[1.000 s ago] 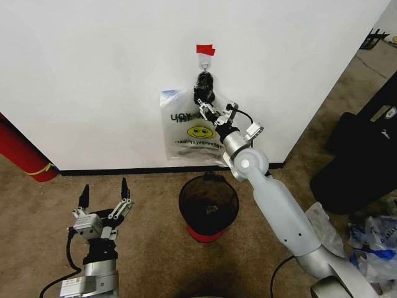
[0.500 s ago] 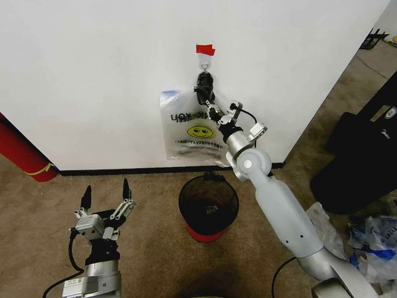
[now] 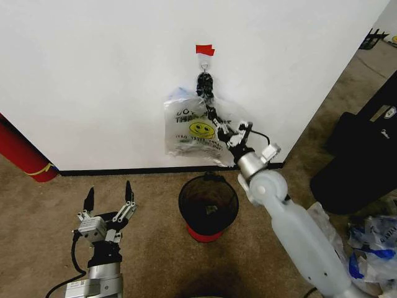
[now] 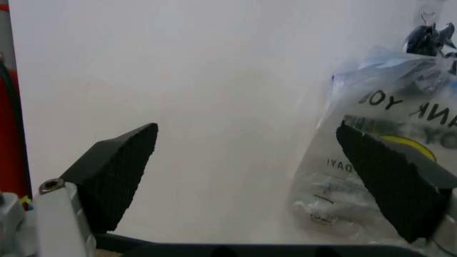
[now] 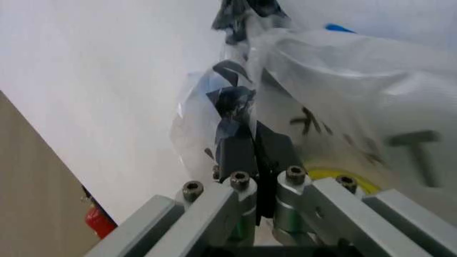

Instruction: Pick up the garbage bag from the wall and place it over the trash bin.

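Since the earlier frame, our right gripper (image 3: 214,116) has drawn back from the wall (image 3: 93,74), its fingers clamped on the garbage bag (image 3: 195,130), whose handles hang bunched below the hook (image 3: 203,61). Our left gripper (image 3: 108,197) waits low, fingers spread apart, beside the trash bin (image 3: 208,205).

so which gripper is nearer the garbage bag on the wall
Right. The right gripper is shut on the garbage bag just below the hook, pinching its handle. The left gripper hangs open low over the carpet, well apart from it.
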You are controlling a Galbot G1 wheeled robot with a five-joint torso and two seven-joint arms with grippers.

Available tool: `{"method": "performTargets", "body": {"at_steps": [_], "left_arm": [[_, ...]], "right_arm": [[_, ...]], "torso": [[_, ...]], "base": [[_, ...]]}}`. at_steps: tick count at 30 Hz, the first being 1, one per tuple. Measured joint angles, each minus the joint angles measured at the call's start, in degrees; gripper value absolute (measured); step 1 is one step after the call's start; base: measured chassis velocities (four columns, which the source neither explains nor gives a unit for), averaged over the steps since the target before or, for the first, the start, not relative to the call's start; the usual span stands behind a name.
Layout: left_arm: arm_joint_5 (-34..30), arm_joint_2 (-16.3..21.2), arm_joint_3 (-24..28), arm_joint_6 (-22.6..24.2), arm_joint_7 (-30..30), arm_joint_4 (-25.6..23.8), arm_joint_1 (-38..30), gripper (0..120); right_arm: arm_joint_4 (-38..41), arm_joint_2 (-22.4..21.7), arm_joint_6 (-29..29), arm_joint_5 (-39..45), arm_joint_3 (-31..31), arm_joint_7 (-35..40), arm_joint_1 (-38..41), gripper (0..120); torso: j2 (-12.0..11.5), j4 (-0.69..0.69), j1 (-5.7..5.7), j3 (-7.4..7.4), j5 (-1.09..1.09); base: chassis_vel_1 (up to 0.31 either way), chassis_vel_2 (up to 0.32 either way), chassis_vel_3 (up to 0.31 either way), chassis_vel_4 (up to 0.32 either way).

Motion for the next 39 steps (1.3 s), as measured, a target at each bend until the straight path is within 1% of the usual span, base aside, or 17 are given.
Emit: {"method": "performTargets", "body": {"at_steps": [5, 8, 9, 16, 18, 23, 24, 31, 32, 38, 39], "left_arm": [[0.0, 0.3, 0.1, -0.2, 0.0, 0.0, 0.1, 99], [0.0, 0.5, 0.2, -0.4, 0.0, -0.1, 0.4, 99], [0.0, 0.5, 0.2, -0.4, 0.0, -0.1, 0.4, 99], [0.0, 0.9, 0.7, -0.4, -0.1, 0.0, 0.2, 98], [0.0, 0.9, 0.7, -0.4, -0.1, 0.0, 0.2, 98], [0.0, 1.0, 1.1, -0.6, -0.1, 0.3, 0.2, 98], [0.0, 1.0, 1.1, -0.6, -0.1, 0.3, 0.2, 98], [-0.3, 1.8, 1.3, -0.6, -0.1, 1.2, -0.3, 98], [-0.3, 1.8, 1.3, -0.6, -0.1, 1.2, -0.3, 98], [-1.1, 2.0, 1.3, -0.9, 0.0, 1.3, -0.3, 98], [-1.1, 2.0, 1.3, -0.9, 0.0, 1.3, -0.3, 98]], "right_arm": [[2.4, 0.1, 0.3, -2.1, 0.9, -0.1, -4.5, 0], [4.4, -0.1, 0.7, -6.1, 1.3, -0.6, -8.3, 0], [4.4, -0.1, 0.7, -6.1, 1.3, -0.6, -8.3, 0], [8.1, -1.5, 2.2, -13.9, 2.6, -1.3, -15.4, 0], [8.4, -1.7, 2.4, -14.8, 2.9, -1.5, -16.3, 0], [10.9, -2.0, 4.9, -20.9, 5.0, -3.5, -24.4, 0], [10.9, -2.0, 4.9, -20.9, 5.0, -3.5, -24.4, 0], [12.9, -1.6, 8.6, -27.9, 9.0, -3.7, -33.8, 0], [12.9, -1.6, 8.6, -27.9, 9.0, -3.7, -33.8, 0], [15.3, -1.6, 12.4, -34.2, 12.2, -4.6, -41.1, 0], [15.3, -1.6, 12.4, -34.2, 12.2, -4.6, -41.1, 0]], "torso": [[0.0, -0.01, 0.0, 0.0, 0.0], [0.0, 0.0, 0.0, 0.0, 0.0], [0.0, 0.0, 0.0, 0.0, 0.0], [0.0, 0.0, 0.0, 0.0, 0.0], [0.0, 0.0, 0.0, 0.0, 0.0], [0.0, 0.0, 0.0, 0.0, 0.0], [0.0, 0.0, 0.0, 0.0, 0.0], [0.0, 0.0, 0.0, 0.0, 0.0], [0.0, 0.0, 0.0, 0.0, 0.0], [0.0, 0.0, 0.0, 0.0, 0.0], [0.0, 0.0, 0.0, 0.0, 0.0]], "base": [[0.0, 0.0, 0.0, 0.0], [0.0, 0.0, 0.0, 0.0], [0.0, 0.0, 0.0, 0.0], [0.0, 0.0, 0.0, 0.0], [0.0, 0.0, 0.0, 0.0], [0.0, 0.0, 0.0, 0.0], [0.0, 0.0, 0.0, 0.0], [0.0, 0.0, 0.0, 0.0], [0.0, 0.0, 0.0, 0.0], [0.0, 0.0, 0.0, 0.0], [0.0, 0.0, 0.0, 0.0]]}}
